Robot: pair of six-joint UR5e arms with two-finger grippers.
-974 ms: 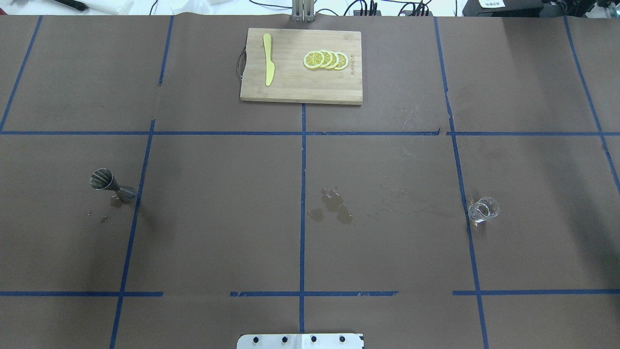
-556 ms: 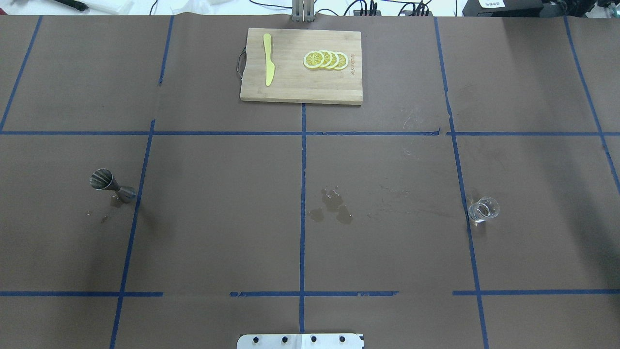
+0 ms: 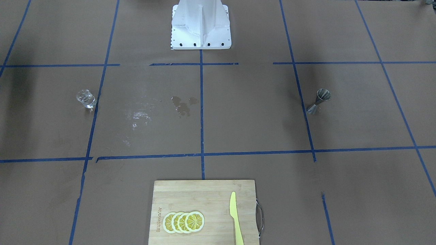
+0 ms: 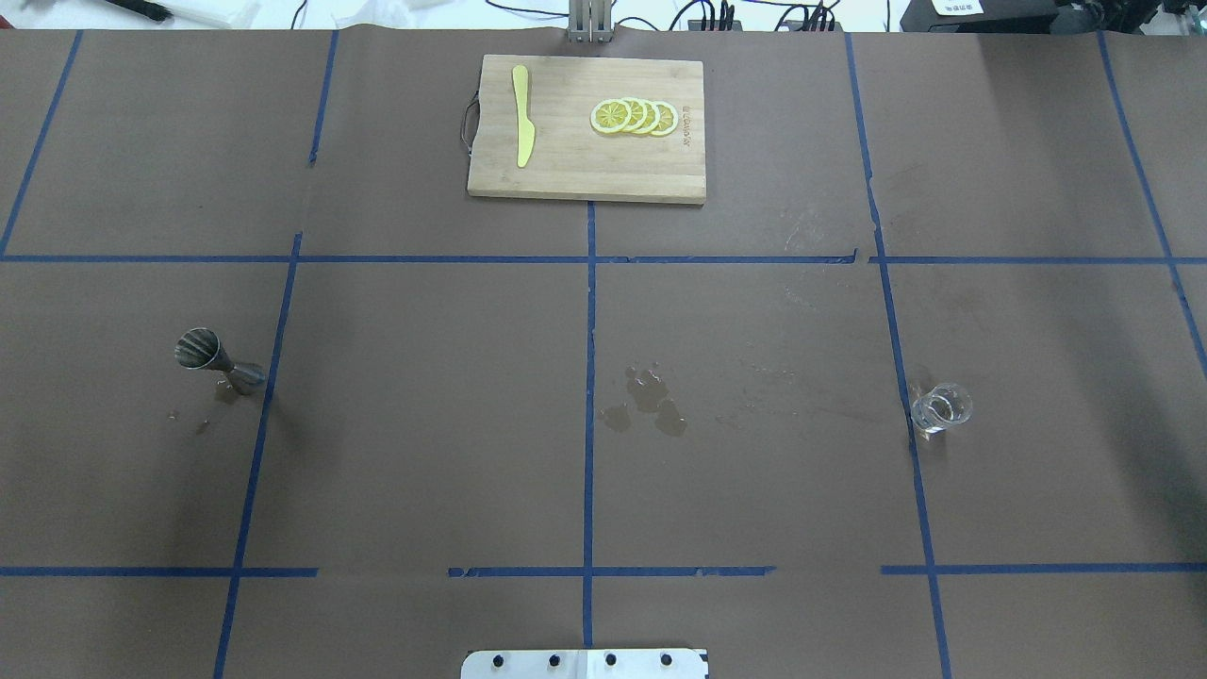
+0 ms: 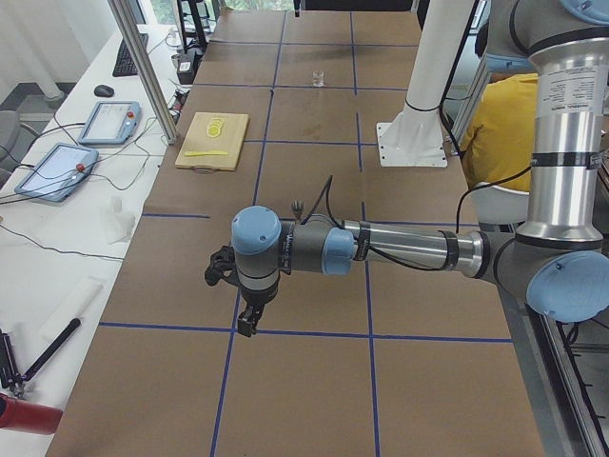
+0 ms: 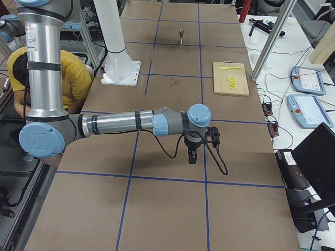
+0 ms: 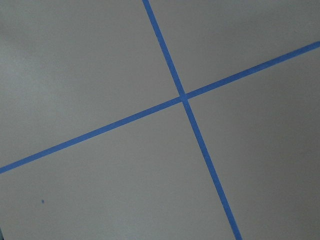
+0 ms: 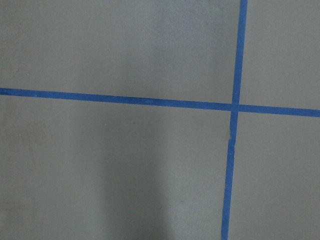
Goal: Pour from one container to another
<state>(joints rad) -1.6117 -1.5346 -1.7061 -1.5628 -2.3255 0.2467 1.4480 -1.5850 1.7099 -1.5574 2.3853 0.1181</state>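
Both well apart: left tool (image 5: 247, 326) from jigger (image 4: 215, 361), right tool (image 6: 192, 158) from glass (image 4: 941, 407).

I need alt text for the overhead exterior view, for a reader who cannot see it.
A steel jigger stands at the left of a brown table and a clear glass cup at the right, with small wet spots between them. At the far edge, a wooden board holds a yellow knife and lemon slices. No robot arm shows.

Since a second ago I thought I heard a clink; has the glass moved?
No. The glass stands just right of the same blue tape line, exactly as before.
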